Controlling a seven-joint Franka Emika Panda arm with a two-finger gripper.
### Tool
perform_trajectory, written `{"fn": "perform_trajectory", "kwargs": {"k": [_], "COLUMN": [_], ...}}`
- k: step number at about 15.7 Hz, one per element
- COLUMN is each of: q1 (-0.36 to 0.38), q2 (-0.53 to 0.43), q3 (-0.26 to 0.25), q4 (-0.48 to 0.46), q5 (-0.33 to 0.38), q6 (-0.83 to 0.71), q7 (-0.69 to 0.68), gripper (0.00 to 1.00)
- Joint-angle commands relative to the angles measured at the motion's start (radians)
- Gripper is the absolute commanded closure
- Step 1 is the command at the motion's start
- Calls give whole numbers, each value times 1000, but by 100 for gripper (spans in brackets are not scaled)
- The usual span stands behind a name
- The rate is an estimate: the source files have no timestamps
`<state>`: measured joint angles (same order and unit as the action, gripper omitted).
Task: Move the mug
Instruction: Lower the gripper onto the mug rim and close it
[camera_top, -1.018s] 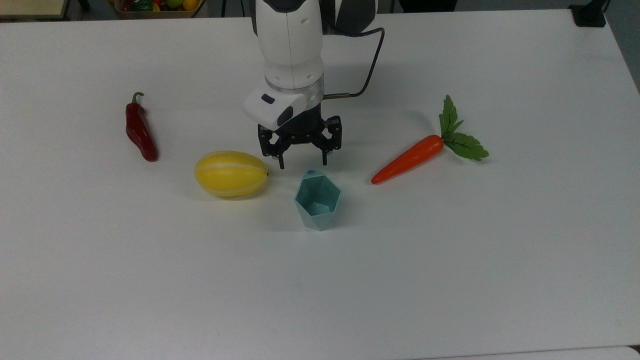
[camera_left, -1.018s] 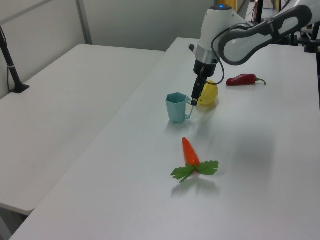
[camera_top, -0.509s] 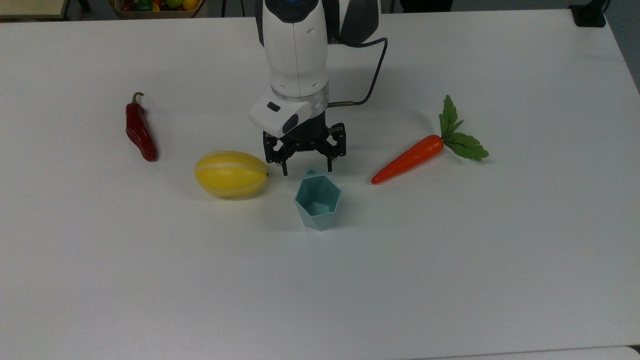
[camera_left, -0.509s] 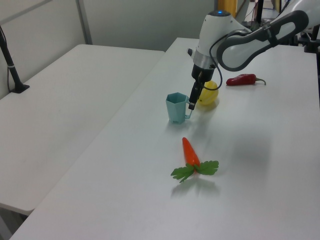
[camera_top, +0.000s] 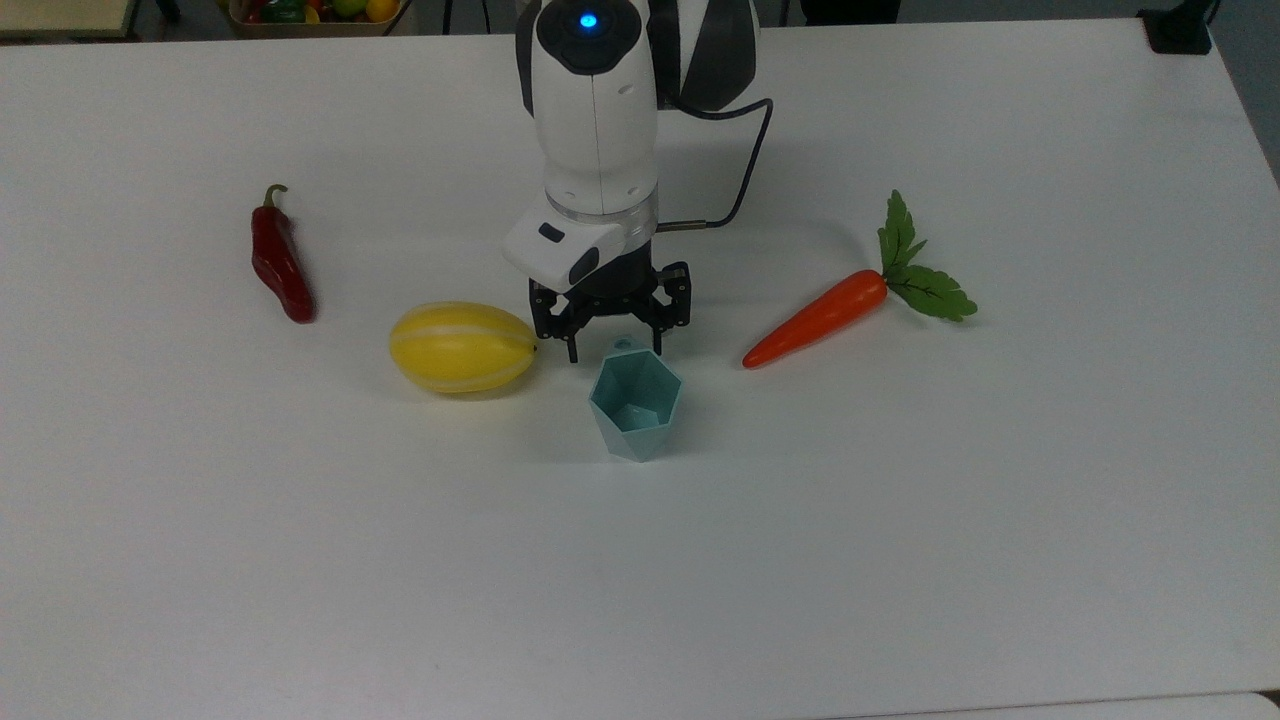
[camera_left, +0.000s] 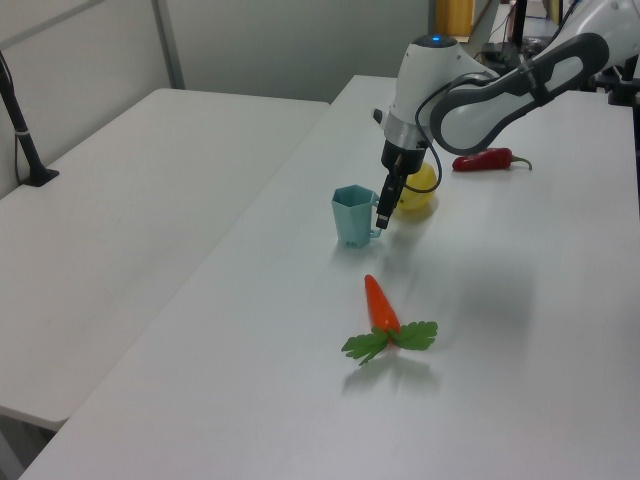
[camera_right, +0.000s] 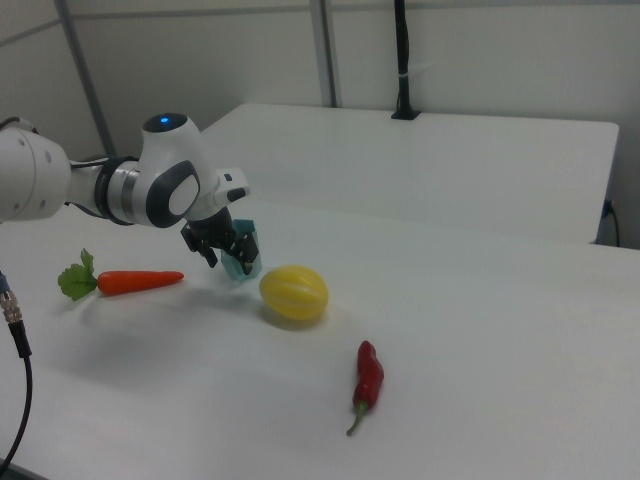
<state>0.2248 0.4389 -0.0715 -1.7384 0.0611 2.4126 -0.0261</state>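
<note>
Here, nearest in the top view, the mug (camera_top: 635, 402) stands upright on the white table (camera_top: 900, 560), a bit in front of the middle. It is pale blue with flat, angled sides, and its small tab points away toward the arm. Just behind it, the gripper (camera_top: 614, 352) hangs low over the tab with its two black fingers (camera_top: 572, 350) spread wide, one on each side of the tab; I cannot tell if they touch it. In the left view the gripper (camera_left: 382, 215) is right beside the mug (camera_left: 352, 214). A yellow melon (camera_top: 462, 347) lies near the mug on the top view's left. An orange carrot (camera_top: 818, 318) with green leaves lies on the top view's right, a bit further off. A red pepper (camera_top: 280, 260) lies further back on the top view's left, well apart from the mug. The white arm (camera_top: 595, 120) comes down from the far edge of the table.
</note>
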Motion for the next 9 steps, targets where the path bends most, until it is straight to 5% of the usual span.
{"fn": "perform_trajectory", "kwargs": {"k": [1, 3, 9], "q1": [4, 4, 4], "q2": [1, 6, 9], "q3": [2, 2, 2], "q4": [-4, -4, -6], "q5": [-24, -26, -26], "q6": [37, 37, 66], "q7": [31, 31, 25], "gripper": [41, 51, 55]}}
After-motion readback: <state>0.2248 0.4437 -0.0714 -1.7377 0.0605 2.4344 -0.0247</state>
